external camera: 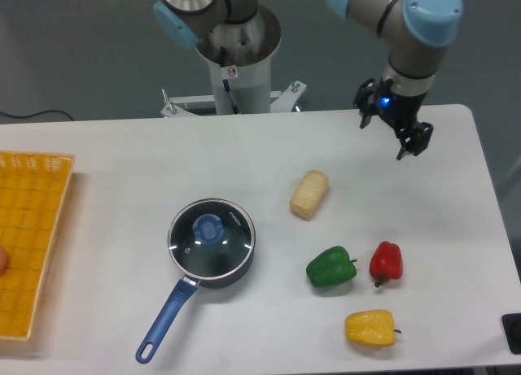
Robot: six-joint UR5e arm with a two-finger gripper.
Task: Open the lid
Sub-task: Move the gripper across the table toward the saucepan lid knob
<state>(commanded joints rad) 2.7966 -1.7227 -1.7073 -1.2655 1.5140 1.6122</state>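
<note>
The lid [211, 234], a round clear glass disc with a metal rim and a blue knob in its centre, rests flat on a dark blue long-handled saucepan [199, 265] left of the table's middle. My gripper [391, 136] hangs over the far right part of the table, well away from the lid. Its two dark fingers are spread apart with nothing between them.
A beige bread roll [309, 194] lies between the gripper and the pan. A green pepper [331, 267], a red pepper [386, 261] and a yellow pepper [370, 327] sit at the front right. A yellow basket [31, 237] stands at the left edge.
</note>
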